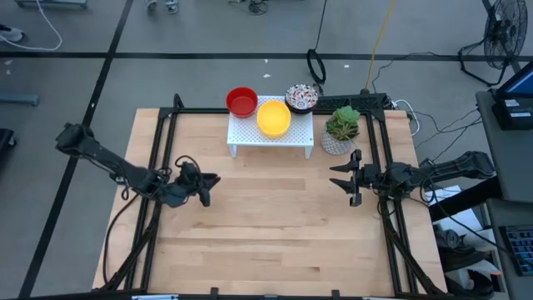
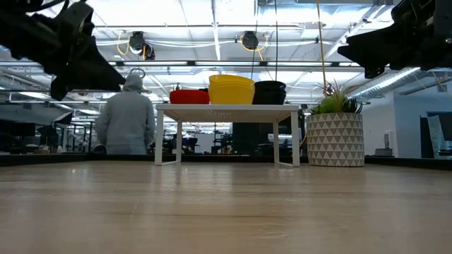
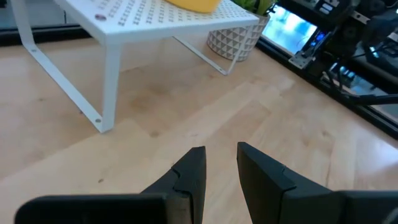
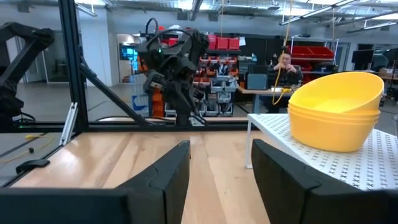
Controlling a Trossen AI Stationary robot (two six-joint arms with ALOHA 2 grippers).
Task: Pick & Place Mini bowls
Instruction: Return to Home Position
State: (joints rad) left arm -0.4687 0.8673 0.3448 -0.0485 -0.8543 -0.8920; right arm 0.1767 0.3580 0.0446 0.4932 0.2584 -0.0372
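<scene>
I saw the yellow bowls [image 1: 273,117] stacked mouth-up on the white rack [image 1: 246,132]. My left gripper [image 1: 208,189] and right gripper [image 1: 338,175] held nothing, fingers narrowly parted.

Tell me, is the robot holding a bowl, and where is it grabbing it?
No, nothing. The left gripper and right gripper are open and empty; the bowls sit on the rack.

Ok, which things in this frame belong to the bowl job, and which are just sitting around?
Job:
- red mini bowls, yellow mini bowls and speckled mini bowls, on the white rack
- left gripper and right gripper, both open and empty, above bare table

Not the job:
- potted plant beside the rack
- person in a grey hoodie beyond the table
</scene>
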